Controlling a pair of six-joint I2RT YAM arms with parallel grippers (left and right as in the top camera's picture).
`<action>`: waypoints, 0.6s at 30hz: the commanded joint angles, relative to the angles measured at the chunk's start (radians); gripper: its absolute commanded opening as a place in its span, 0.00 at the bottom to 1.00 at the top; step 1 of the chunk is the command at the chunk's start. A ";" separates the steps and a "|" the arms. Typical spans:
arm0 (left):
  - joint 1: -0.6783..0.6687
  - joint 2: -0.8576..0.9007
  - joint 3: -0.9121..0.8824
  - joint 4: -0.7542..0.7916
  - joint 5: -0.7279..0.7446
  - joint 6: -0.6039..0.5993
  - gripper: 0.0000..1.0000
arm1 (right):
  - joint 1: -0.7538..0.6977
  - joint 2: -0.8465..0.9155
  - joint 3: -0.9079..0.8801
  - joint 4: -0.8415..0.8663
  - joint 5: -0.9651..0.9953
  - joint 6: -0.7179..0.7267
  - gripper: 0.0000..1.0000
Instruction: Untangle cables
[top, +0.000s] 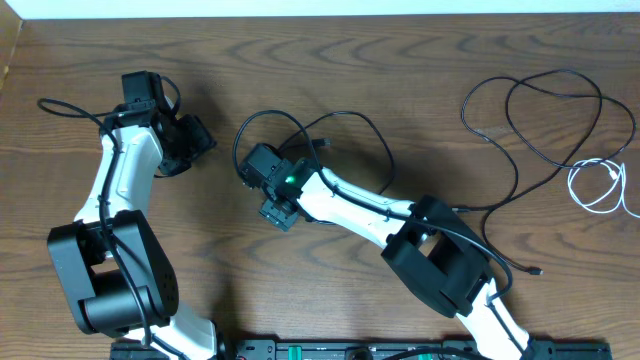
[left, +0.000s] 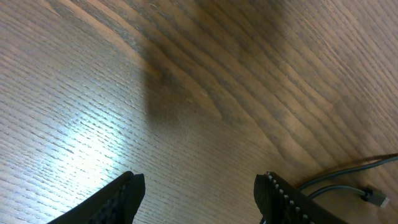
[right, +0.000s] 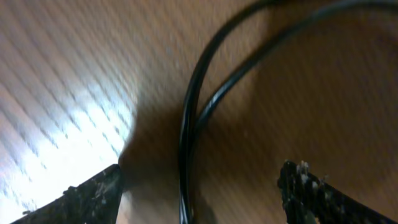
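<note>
Spread-open right gripper (right: 199, 186) straddles a black cable (right: 185, 143) loop mid-frame, probably lining up a pinch, while spread left gripper (left: 199, 186) idles over bare table (left: 93, 93), white cable (top: 600, 185) far right.

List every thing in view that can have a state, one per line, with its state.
left gripper: open, empty, above the table.
right gripper: open, cable strands lying between its fingers, not clamped.
middle black cable: looped, lying flat under the right gripper.
right-hand black cable: loose loops crossing one another.
white cable: coiled, black cable seems to cross its top.
</note>
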 joint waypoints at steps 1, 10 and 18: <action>-0.003 -0.005 -0.002 0.000 -0.007 0.002 0.63 | 0.001 0.027 -0.008 0.036 0.012 0.009 0.76; -0.003 -0.005 -0.002 0.000 -0.007 0.002 0.63 | 0.000 0.082 -0.013 0.088 0.011 0.019 0.49; -0.003 -0.005 -0.002 0.000 -0.007 0.002 0.63 | 0.014 0.079 -0.013 0.085 -0.030 0.018 0.15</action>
